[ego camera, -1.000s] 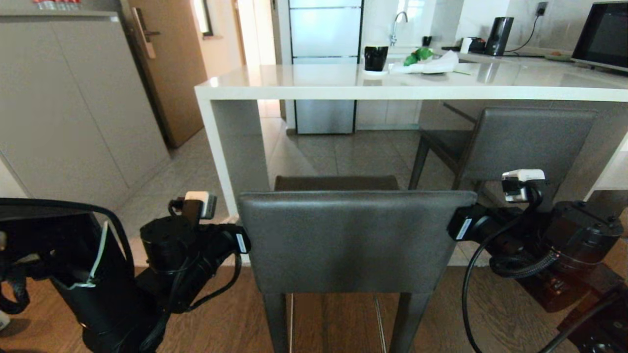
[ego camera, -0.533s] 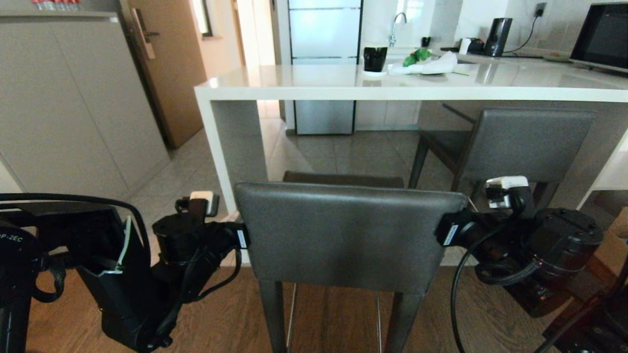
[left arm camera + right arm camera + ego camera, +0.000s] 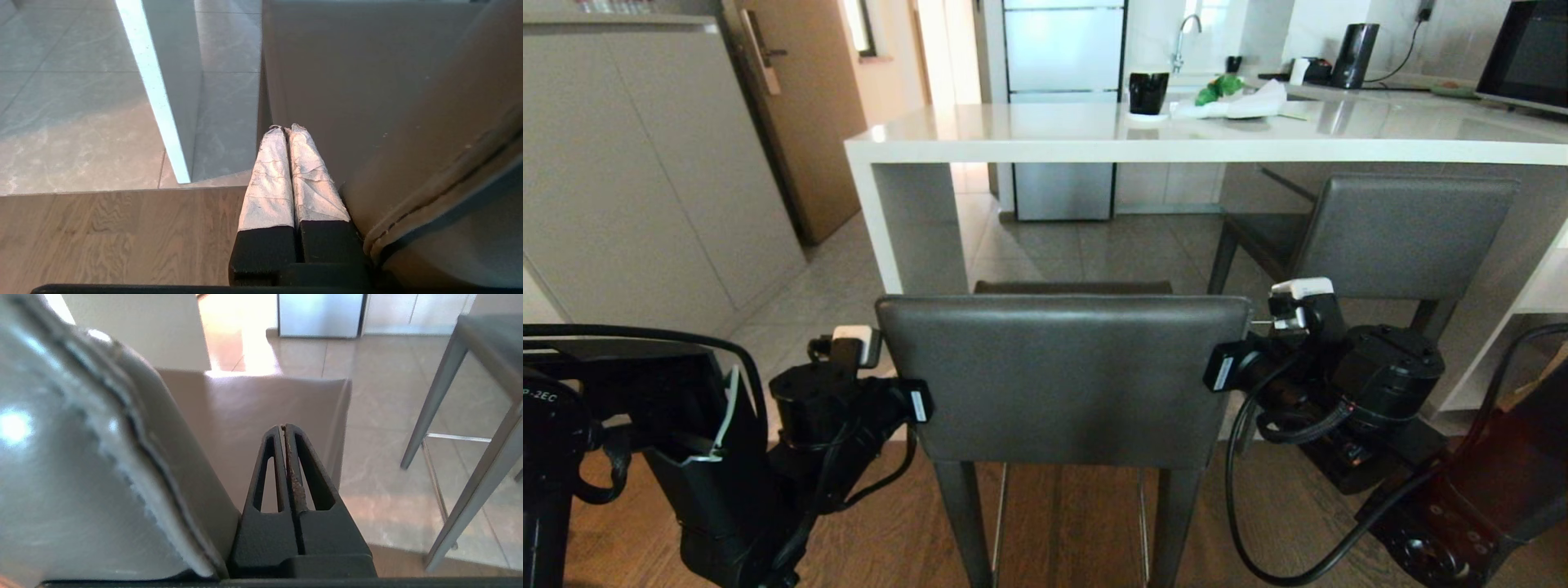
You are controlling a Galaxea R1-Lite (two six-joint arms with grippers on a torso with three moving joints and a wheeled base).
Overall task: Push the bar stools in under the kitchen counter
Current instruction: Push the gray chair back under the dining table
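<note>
the near bar stool (image 3: 1066, 376) stands just short of the kitchen counter (image 3: 1176, 139); the left gripper (image 3: 288, 130) and right gripper (image 3: 284, 428), both clenched empty, flank its backrest; tall and thin-legged, it likely tips, so low, even pushing suits

Floor: dark wood planks (image 3: 1062, 531) in the foreground, meeting pale grey tiles (image 3: 1086, 253) farther back. Left side: a tall grey cabinet (image 3: 629, 163) with flat doors; beyond it, a brown wooden door (image 3: 800, 106) with a lever handle. Rear centre: a silver fridge with dark edges. Rear right: a chrome tap (image 3: 1186, 37), a black kettle (image 3: 1356, 45) plugged into a wall socket, and a dark screen (image 3: 1531, 53).
</note>
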